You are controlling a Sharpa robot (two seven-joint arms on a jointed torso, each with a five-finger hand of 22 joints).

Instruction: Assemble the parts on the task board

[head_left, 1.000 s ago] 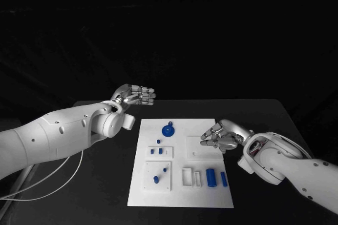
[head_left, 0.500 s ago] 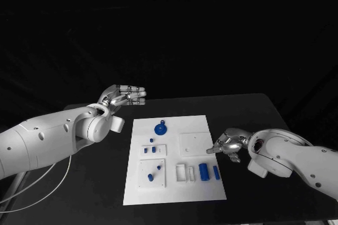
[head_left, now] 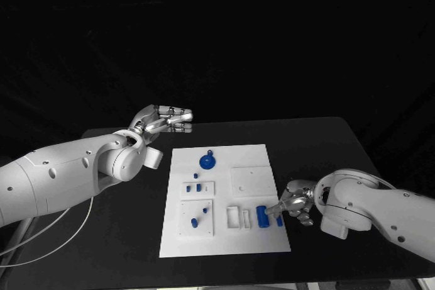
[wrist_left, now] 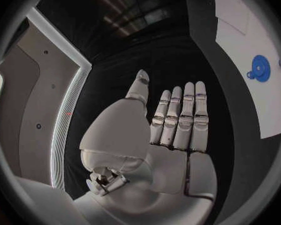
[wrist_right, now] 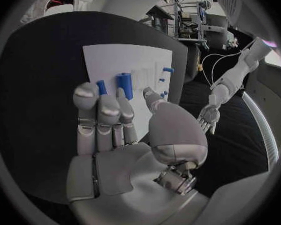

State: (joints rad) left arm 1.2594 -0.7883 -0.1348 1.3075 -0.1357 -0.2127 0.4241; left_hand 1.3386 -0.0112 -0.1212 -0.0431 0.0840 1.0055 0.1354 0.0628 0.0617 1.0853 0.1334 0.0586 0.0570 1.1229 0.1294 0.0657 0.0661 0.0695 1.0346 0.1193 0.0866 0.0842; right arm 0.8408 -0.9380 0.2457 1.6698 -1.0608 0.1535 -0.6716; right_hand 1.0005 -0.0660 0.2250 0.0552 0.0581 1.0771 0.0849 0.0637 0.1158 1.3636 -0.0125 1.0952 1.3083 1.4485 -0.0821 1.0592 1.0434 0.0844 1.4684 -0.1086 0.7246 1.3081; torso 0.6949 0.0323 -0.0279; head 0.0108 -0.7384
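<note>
The white task board [head_left: 231,239] lies in the middle of the black table. On it are a blue disc [head_left: 209,161] at the far end, small blue pegs [head_left: 193,187] on the left side, and a thick blue cylinder [head_left: 263,216] beside a thinner one [head_left: 278,219] at the near right. My right hand [head_left: 295,205] reaches in from the board's right edge, its fingertips at these two cylinders [wrist_right: 123,85]; it holds nothing. My left hand [head_left: 168,120] hovers flat and empty beyond the board's far left corner, fingers straight [wrist_left: 172,130].
A raised white square [head_left: 251,178] sits just beyond the right hand, and white slotted holders [head_left: 238,217] stand left of the thick cylinder. Bare black table [head_left: 344,151] lies on both sides of the board. The blue disc [wrist_left: 260,67] is also seen past the left hand.
My right hand has moved along the board's right edge toward me, from beside the white square to the blue cylinders. The left hand has risen a little.
</note>
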